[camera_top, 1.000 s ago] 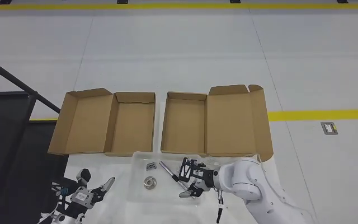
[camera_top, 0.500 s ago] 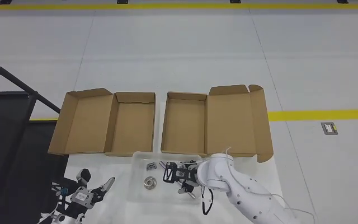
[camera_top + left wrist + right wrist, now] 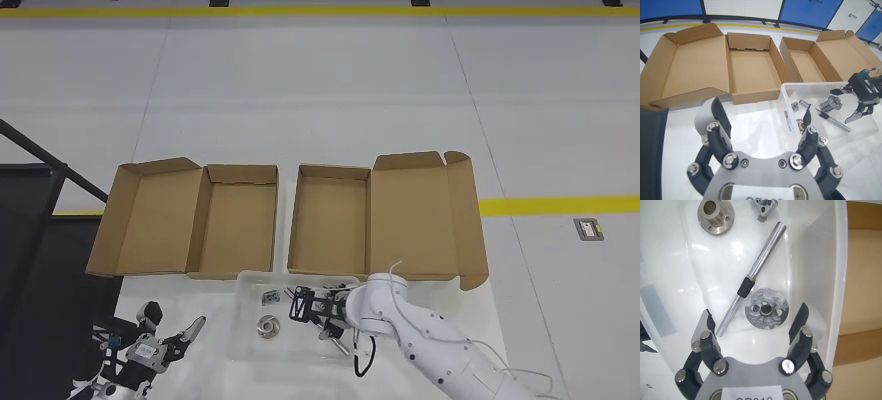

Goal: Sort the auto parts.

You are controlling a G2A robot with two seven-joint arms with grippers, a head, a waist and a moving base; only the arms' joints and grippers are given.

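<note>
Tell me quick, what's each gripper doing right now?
Left gripper: jaws open, empty, beside the clear bin.
Right gripper: jaws open, empty, inside the clear bin, facing the round hub.

An industrial hall: pale floor [image 3: 300,90] with yellow lines [image 3: 560,206], pegboard partitions [image 3: 742,7] (blue and white).

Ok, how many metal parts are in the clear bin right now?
4: a flanged hub, a small block beside it, a long rod across the middle, and a toothed round part by the rod. None looks hidden.
</note>
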